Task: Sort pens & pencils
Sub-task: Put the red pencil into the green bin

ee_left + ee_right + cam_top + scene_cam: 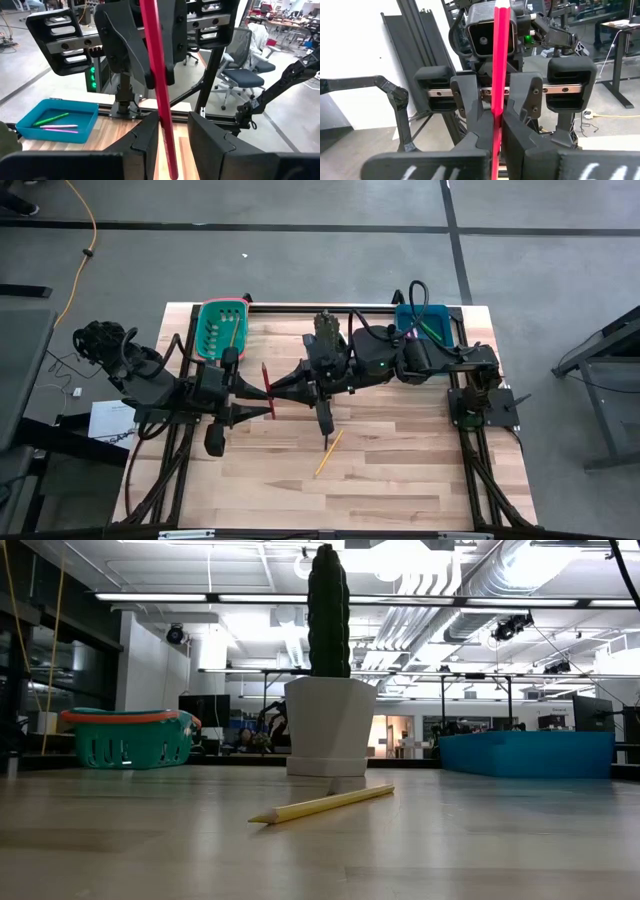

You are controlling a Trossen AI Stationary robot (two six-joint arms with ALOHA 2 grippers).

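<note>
A red stick [268,385] stands upright, high above the table's middle; pen or pencil, I cannot tell. My right gripper [496,125] comes from the right and is shut on it. My left gripper [172,135] faces it from the left, open. Its fingers stand either side of the stick, with a gap showing beside one finger. A yellow pencil [329,453] lies flat on the table toward the near edge. Green and pink pens [55,122] lie in the blue bin [425,323]. A yellow pencil lies in the green basket [221,330]. My right gripper pinches the red stick near its middle [494,112] between its two fingers. The fingers lie level, come from the table's right and cross the stick. The stick stands upright in the hold, lifted clear of the table, with both ends free above and below the fingers.
A white pot with a dark green cactus [328,660] stands at the far middle of the table, between the basket [130,737] and the bin [525,753]. The wooden tabletop [400,480] is bare on the near side around the yellow pencil [322,805].
</note>
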